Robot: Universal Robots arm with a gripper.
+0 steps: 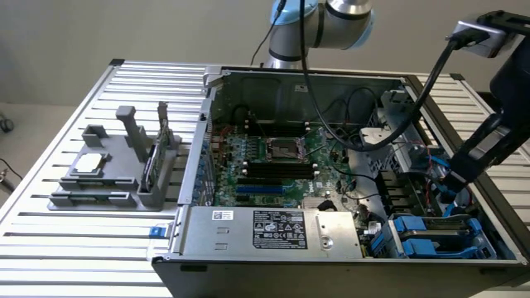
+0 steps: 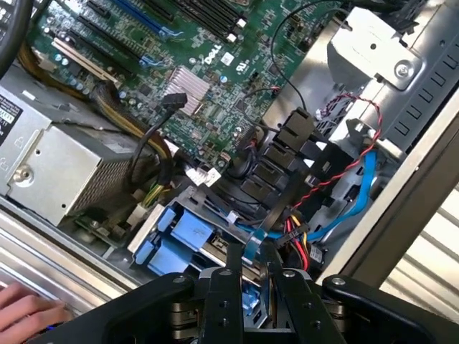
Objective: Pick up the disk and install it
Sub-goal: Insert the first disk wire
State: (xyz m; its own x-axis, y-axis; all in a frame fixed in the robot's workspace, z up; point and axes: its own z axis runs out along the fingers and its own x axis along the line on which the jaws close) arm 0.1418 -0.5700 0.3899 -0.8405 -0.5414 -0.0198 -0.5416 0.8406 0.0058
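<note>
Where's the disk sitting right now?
The disk, with its blue rails, sits in the computer case's near corner, at the exterior view's lower right, just right of the power supply box.

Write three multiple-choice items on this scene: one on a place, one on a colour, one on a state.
1. The grey fixture stands:
A) at the exterior view's left of the case
B) inside it
C) under it

2. The rails on the disk are:
A) red
B) blue
C) yellow

3. The case is:
A) shut
B) wrapped
C) open, with the board showing

Answers:
1 A: the fixture stands outside the case wall.
2 B: blue plastic flanks the disk.
3 C: the board lies bare.
</note>
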